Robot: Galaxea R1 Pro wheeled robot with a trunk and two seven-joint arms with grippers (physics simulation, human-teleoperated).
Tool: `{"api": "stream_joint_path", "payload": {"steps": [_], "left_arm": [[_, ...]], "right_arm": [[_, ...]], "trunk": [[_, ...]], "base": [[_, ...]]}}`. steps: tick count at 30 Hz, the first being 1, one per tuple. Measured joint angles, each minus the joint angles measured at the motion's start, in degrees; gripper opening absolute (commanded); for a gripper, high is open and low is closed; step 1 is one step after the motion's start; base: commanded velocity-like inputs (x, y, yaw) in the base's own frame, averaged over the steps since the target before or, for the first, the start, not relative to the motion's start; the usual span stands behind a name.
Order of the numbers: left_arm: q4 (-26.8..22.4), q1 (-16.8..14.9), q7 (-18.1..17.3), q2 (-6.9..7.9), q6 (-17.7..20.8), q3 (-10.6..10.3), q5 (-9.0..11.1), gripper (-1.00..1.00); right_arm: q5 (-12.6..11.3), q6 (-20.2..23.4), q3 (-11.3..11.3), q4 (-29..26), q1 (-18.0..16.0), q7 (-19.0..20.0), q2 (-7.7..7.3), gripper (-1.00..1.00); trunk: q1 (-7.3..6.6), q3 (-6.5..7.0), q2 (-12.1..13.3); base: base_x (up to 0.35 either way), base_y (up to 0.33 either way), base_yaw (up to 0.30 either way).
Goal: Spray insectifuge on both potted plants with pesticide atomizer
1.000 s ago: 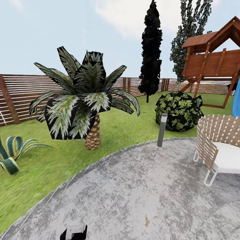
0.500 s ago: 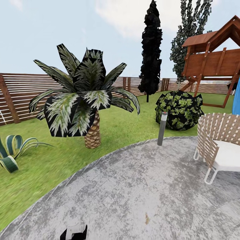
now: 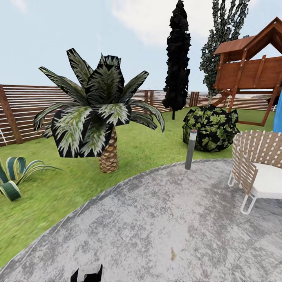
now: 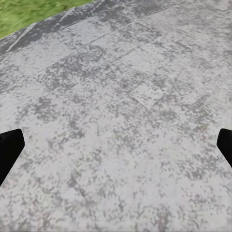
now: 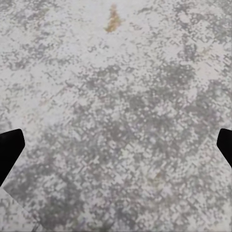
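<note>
Two grippers hang over the round grey patio, each with its jaws spread wide and nothing between them: the left gripper shows only two dark fingertips at the edges of its wrist view, above mottled paving with a strip of lawn at the far corner, and the right gripper shows the same dark tips over bare paving with a small brown stain. In the head view a black-and-white part of the robot sits at 6 o'clock.

The garden spreads ahead. A palm with a scaly trunk stands on the lawn at about 10 o'clock, a striped spiky plant at 9 o'clock, a short grey post at the patio's far edge near 3 o'clock, and a round leafy bush just behind it. A woven chair with a white seat stands on the patio at 3 o'clock. Behind it rises a wooden play tower; a brown slatted fence runs along the back, with two tall dark trees beyond the lawn. No spray bottle or grey pots can be made out here.
</note>
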Motion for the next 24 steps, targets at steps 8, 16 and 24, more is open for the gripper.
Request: {"api": "stream_joint_path", "payload": {"steps": [8,16,24], "left_arm": [[0.0,0.0,0.0,0.02,0.0,0.0,0.0,1.0],[0.0,0.0,0.0,0.05,0.0,0.0,0.0,1.0],[0.0,0.0,0.0,0.06,0.0,0.0,0.0,1.0]], "right_arm": [[0.0,0.0,0.0,0.0,0.0,-0.1,0.08,1.0],[0.0,0.1,0.0,0.0,0.0,-0.1,0.05,1.0],[-0.1,0.1,0.0,0.0,0.0,0.0,0.05,1.0]], "trunk": [[1.76,-1.06,-3.2],[3.51,-1.97,-6.4],[5.27,-2.88,-9.6]], "base": [[0.0,0.0,-0.145],[0.0,0.0,-0.18],[0.0,0.0,-0.181]]}}
